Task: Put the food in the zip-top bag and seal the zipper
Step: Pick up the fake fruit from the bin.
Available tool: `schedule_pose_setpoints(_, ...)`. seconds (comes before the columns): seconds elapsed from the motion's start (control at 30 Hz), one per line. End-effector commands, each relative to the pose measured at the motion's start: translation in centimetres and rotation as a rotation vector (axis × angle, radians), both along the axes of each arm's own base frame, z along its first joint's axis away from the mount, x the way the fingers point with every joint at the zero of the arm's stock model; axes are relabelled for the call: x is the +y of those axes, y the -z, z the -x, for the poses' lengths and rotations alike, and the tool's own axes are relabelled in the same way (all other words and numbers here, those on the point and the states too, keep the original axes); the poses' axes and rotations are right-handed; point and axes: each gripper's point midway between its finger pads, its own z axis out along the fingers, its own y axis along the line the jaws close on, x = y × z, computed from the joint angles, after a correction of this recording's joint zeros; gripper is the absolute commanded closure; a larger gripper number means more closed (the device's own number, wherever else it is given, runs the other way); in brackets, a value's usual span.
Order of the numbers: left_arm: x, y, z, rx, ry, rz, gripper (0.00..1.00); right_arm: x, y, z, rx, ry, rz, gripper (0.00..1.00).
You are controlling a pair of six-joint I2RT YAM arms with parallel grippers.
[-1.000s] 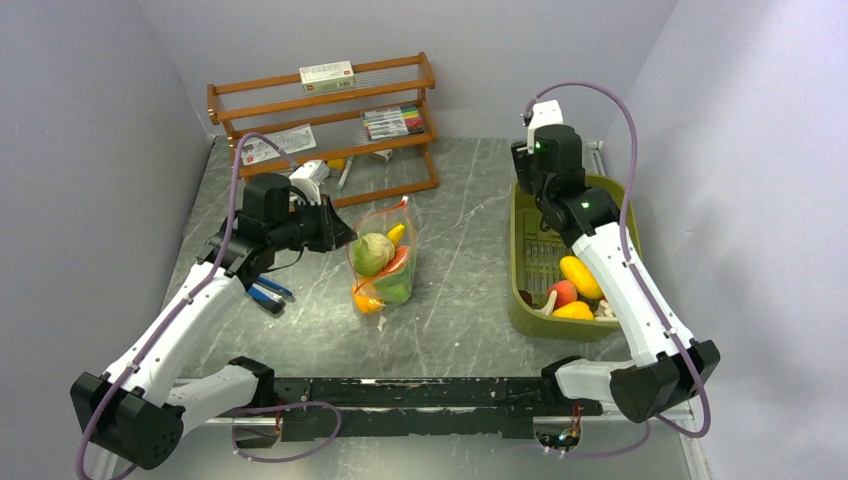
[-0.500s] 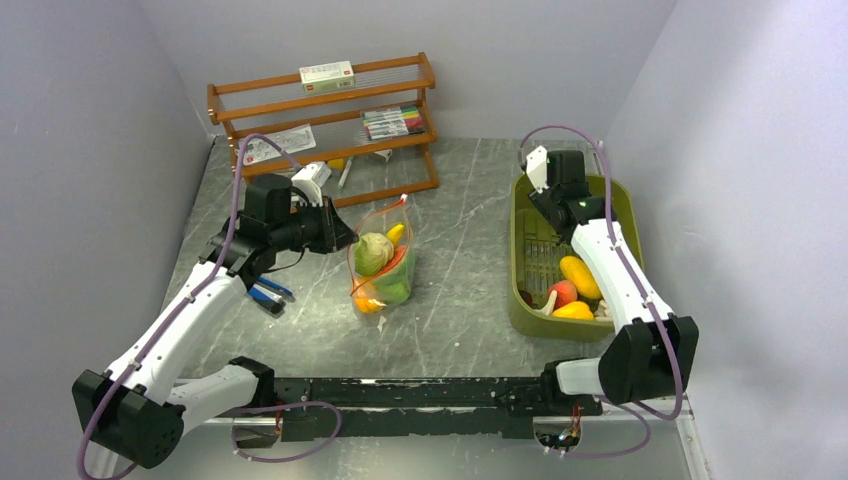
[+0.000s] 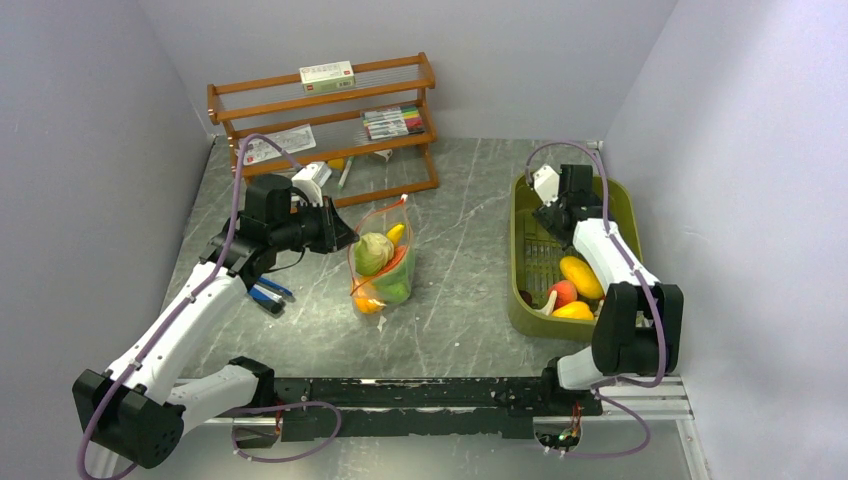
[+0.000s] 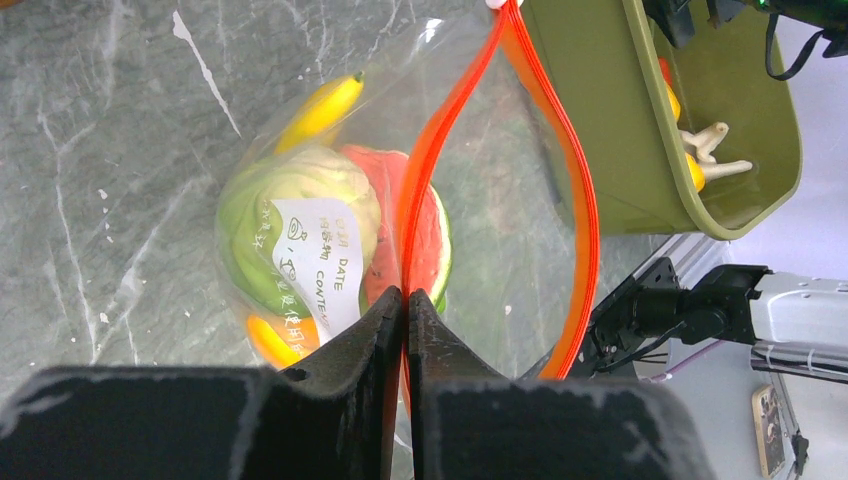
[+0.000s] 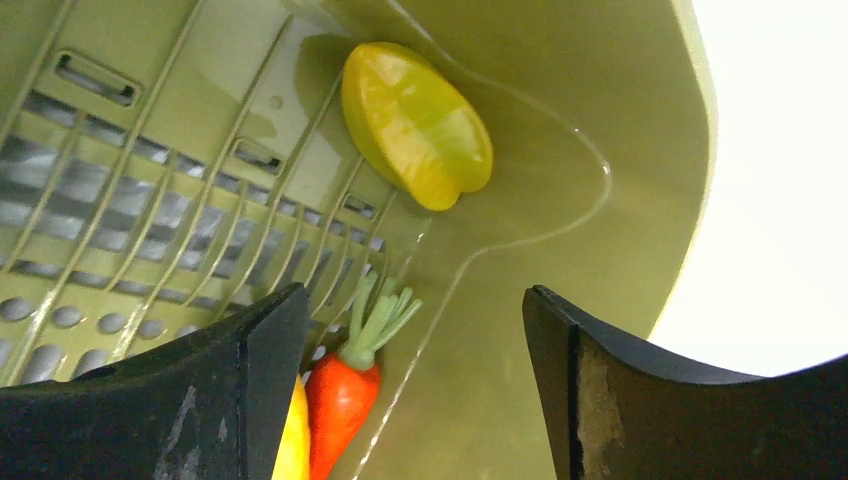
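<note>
The clear zip-top bag (image 3: 380, 262) stands on the table with its mouth open. It holds a green cabbage (image 4: 300, 215), a banana (image 4: 320, 105), a red slice (image 4: 385, 190) and an orange piece (image 4: 270, 340). My left gripper (image 3: 338, 232) (image 4: 405, 295) is shut on one strand of the red-orange zipper (image 4: 440, 170); the other strand (image 4: 582, 200) bows away. My right gripper (image 3: 562, 205) (image 5: 415, 300) is open and empty, low inside the far end of the olive bin (image 3: 520, 300). A red carrot (image 5: 340, 400) lies by its left finger, and a yellow starfruit (image 5: 415, 125) lies beyond.
More food lies in the bin's near end: a yellow piece (image 3: 580, 275), a red one (image 3: 563, 292) and another yellow one (image 3: 573, 311). A wooden rack (image 3: 320, 110) with marker pens (image 3: 392, 122) stands at the back. A blue object (image 3: 265, 293) lies by my left arm.
My right arm has folded back and lowered its gripper into the far end of the bin. My left gripper and the bag have not moved.
</note>
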Motion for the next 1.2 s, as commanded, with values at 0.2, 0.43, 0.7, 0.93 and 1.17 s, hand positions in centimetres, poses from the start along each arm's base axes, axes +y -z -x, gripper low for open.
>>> schedule_pose_setpoints(0.2,-0.5,-0.1,-0.3,-0.035,0.020,0.030,0.93,-1.5,1.4,-3.4,-0.036,-0.055,0.026,0.20)
schedule_pose_setpoints(0.43,-0.7,0.7,-0.8,-0.027,0.033,0.014,0.93,-2.2,2.4,-4.6,-0.034,-0.112,0.082,0.17)
schedule_pose_setpoints(0.7,-0.7,0.6,-1.1,-0.039,0.031,0.001,0.93,-2.5,5.2,-5.3,0.034,-0.119,0.081,0.15)
schedule_pose_setpoints(0.93,-0.5,-0.3,-1.1,-0.057,0.022,0.007,0.93,-3.3,6.2,-5.5,0.052,-0.118,0.101,0.14)
schedule_pose_setpoints(1.17,-0.4,-0.3,-1.2,-0.058,0.018,-0.007,0.93,-3.5,4.6,-6.4,-0.021,-0.141,0.150,0.08)
